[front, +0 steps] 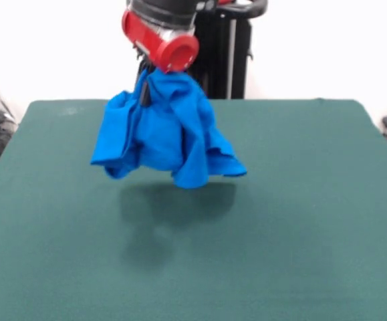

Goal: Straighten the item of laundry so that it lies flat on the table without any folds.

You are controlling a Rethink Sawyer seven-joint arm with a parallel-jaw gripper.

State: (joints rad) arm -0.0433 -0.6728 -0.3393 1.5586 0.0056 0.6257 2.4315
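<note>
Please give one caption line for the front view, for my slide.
Robot pincer holds the crumpled blue T-shirt lifted above the green table.

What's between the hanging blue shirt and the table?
Nothing: in the front view the shirt hangs clear above bare green table, with only its shadow beneath.

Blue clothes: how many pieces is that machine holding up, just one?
1. A single blue T-shirt hangs bunched from the robot's hand, lifted clear above the green table, its shadow beneath. The folds could hide something, but nothing else shows.
</note>
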